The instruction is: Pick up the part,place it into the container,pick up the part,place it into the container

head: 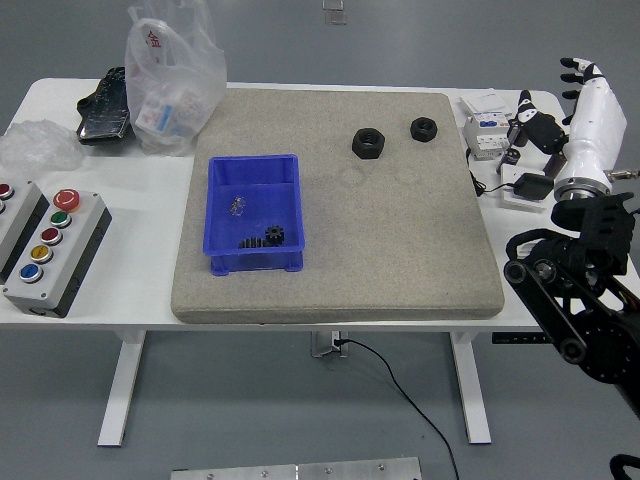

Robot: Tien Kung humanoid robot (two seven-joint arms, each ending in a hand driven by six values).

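At the right edge of the table [300, 320], over its far right corner, the right hand [590, 95] stands raised, white, its dark-tipped fingers [572, 68] half bent, holding nothing. The black arm [575, 290] runs from it down to the lower right corner of the view. The left hand is out of view.

Just left of the hand lies a small clutter: a white box [484, 130] with small blue marks too small to read, black clips [540, 128] and a thin cable [490, 185]. This clutter sits between the hand and the grey mat [400, 240].

Farther left, on the mat's far part, lie two black nuts: the smaller nut [423, 128] nearer the hand, the larger nut [368, 143] just beyond it. The two are apart, with bare mat all round them and a wide open stretch of mat toward the near edge.

Well left of the nuts, at the mat's left side, stands the blue bin [254, 168]. Inside it lie a black gear [275, 236] by the near wall and a small clear piece [237, 207].

Farthest from the hand, off the mat, are a plastic bag [172, 80] with a red mark that cannot be read, a black bundle [105, 105], crumpled film [35, 145], and a grey button box [55, 250] with red, green, yellow and blue buttons at the left edge.
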